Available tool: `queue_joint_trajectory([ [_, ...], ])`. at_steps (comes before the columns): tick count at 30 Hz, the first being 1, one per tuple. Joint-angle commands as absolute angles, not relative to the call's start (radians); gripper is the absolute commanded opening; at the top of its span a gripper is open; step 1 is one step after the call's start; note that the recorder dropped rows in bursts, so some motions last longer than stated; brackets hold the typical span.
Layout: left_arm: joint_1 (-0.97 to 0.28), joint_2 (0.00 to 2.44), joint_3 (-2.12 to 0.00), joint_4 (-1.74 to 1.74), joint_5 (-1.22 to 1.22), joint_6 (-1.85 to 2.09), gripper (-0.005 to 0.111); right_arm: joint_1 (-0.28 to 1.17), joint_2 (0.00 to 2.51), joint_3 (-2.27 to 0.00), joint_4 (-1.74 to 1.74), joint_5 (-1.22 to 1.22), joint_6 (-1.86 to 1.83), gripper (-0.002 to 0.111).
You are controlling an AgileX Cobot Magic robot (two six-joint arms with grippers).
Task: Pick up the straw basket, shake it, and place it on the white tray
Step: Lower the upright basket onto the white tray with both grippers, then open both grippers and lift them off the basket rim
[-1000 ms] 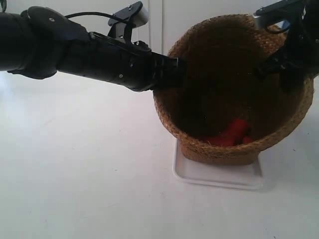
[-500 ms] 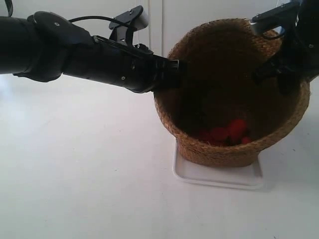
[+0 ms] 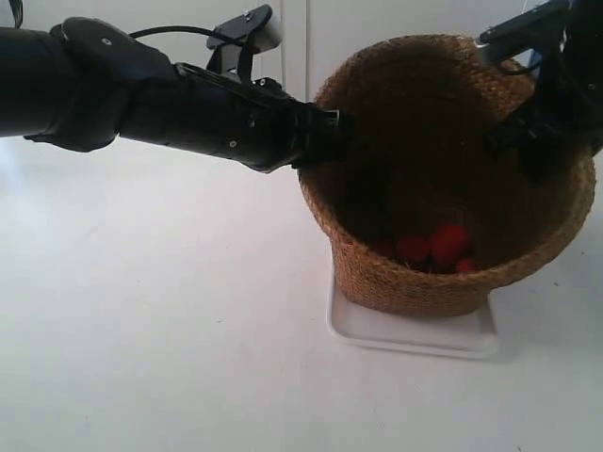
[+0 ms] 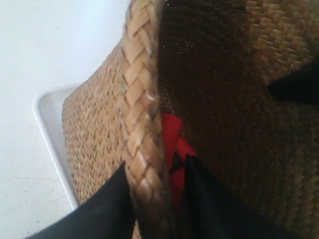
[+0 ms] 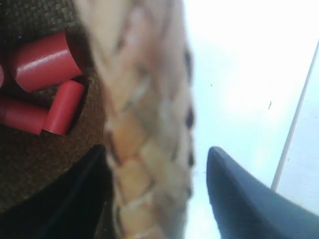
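The brown braided-straw basket (image 3: 415,282) sits on the glossy white rectangular tray (image 3: 415,339), lower right of the exterior view, its rim running between the slackly parted fingers of left gripper (image 4: 157,164) and right gripper (image 5: 157,149).

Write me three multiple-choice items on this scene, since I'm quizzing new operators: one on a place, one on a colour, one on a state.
1. Where does the straw basket stand?
A. on the white tray
B. on the bare table beside it
C. upside down on an arm

2. What colour are the pieces lying inside the basket?
A. blue
B. red
C. green

3. How does the right gripper stand?
A. shut on the tray
B. shut on one of the pieces
C. open, astride the basket's rim

Answers:
1 A: the exterior view shows the tray's edge jutting out from under the basket's base.
2 B: both the exterior and the right wrist views show them red.
3 C: the outer finger stands clear of the rim.
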State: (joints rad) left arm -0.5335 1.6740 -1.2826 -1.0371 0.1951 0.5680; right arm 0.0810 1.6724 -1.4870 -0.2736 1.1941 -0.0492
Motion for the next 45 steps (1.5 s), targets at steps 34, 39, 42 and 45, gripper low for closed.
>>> queue_joint_trajectory([
  [34, -0.540, 1.582, -1.350, -0.860, 0.205, 0.630, 0.101, 0.080, 1.427, -1.480, -0.260, 1.015, 0.026, 0.097],
  [39, -0.540, 1.479, -1.350, -0.741, 0.232, 0.630, 0.101, 0.080, 1.402, -1.480, -0.260, 1.021, 0.059, 0.097],
  [42, -0.540, 1.429, -1.350, -0.740, 0.225, 0.630, 0.101, 0.080, 1.385, -1.480, -0.260, 1.024, 0.059, 0.097],
  [45, -0.540, 1.387, -1.350, -0.740, 0.201, 0.630, 0.101, 0.080, 1.366, -1.480, -0.256, 1.022, 0.059, 0.097],
])
